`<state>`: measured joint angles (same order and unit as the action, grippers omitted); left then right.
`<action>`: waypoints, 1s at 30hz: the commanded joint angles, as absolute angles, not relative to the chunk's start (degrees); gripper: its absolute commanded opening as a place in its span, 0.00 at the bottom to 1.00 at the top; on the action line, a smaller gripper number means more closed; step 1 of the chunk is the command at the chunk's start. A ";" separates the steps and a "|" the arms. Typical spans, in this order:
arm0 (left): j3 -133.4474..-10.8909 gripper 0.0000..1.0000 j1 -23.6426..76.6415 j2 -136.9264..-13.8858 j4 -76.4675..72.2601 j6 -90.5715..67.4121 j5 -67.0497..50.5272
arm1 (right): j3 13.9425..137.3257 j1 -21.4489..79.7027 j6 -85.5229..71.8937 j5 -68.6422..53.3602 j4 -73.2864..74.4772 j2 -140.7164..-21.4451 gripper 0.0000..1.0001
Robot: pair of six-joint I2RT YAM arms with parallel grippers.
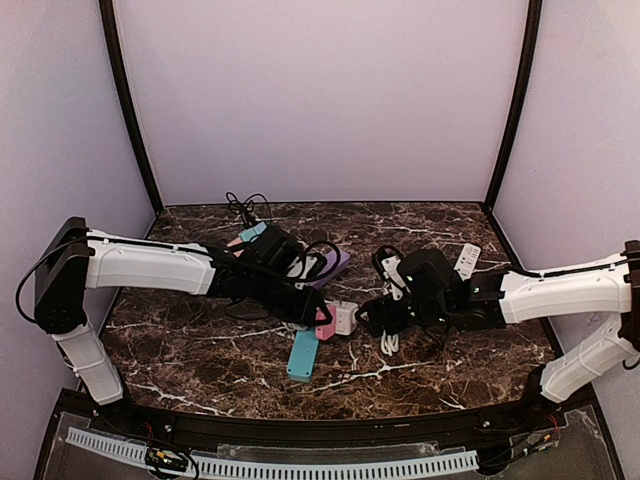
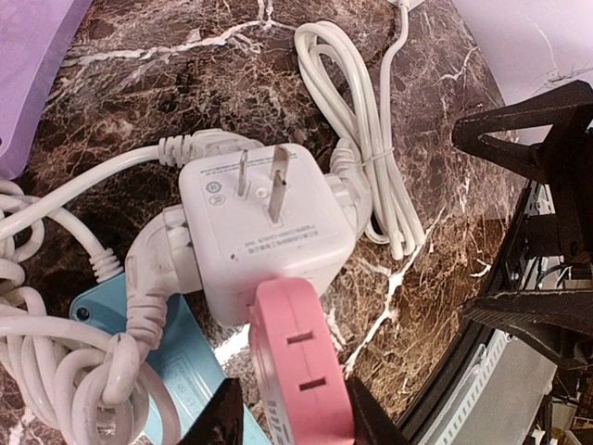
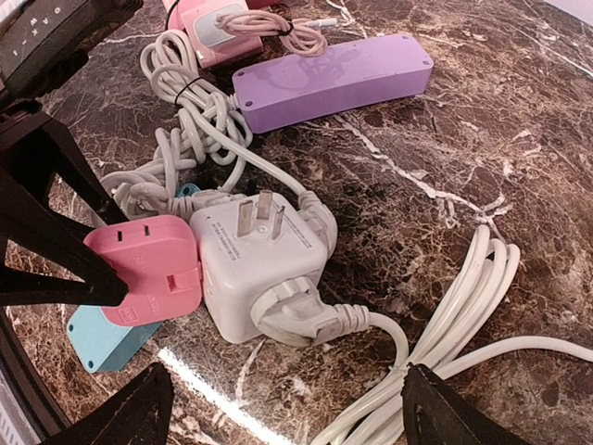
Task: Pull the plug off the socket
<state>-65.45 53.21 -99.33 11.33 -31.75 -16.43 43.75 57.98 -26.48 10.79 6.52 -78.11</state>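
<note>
**A:** From above, where's the pink plug [image 1: 325, 325]?
**B:** Mid-worktop [image 1: 200, 370], seated in the side of the white socket cube [image 1: 346, 318]. The left claw [image 1: 318, 318] is at it, and the right claw [image 1: 375, 318] is just beside the cube.
**A:** Left wrist view?
**B:** The fingers [image 2: 222, 422] flank the plug closely, but I cannot tell whether they press it. The cube's prongs point up.
**A:** Right wrist view?
**B:** That claw's fingers [image 3: 130, 413] stand wide apart, gripping nothing, facing a white corded plug [image 3: 292, 315] in the cube.

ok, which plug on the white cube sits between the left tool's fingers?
The pink plug: the left tool straddles it. The other plugs on the cube are white, with cords.
</note>
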 commanded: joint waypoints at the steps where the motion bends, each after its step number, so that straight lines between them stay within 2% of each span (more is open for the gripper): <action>1: -66.71 0.36 53.52 -99.41 12.99 -32.11 -16.20 | 43.51 57.83 -27.10 12.20 5.32 -76.99 0.85; 14: -66.55 0.39 53.54 -101.08 11.07 -33.92 -18.05 | 43.24 57.00 -26.99 11.07 4.49 -77.04 0.85; 19: -67.96 0.36 53.53 -102.49 11.27 -34.88 -17.52 | 43.24 56.73 -26.79 11.14 4.30 -77.06 0.85; 21: -68.36 0.32 53.58 -102.68 11.33 -35.01 -17.31 | 43.32 56.72 -26.83 11.72 4.32 -77.31 0.85; 28: -69.33 0.05 53.53 -102.65 14.38 -33.92 -15.29 | 44.34 55.92 -27.95 10.75 5.14 -79.25 0.86; 30: -69.34 0.01 53.60 -102.31 14.95 -33.09 -15.16 | 44.18 55.32 -27.87 9.30 4.73 -79.04 0.86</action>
<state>-68.23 53.28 -103.00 12.19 -33.98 -16.12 43.70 56.42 -27.29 11.31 5.98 -78.54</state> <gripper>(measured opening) 0.129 0.858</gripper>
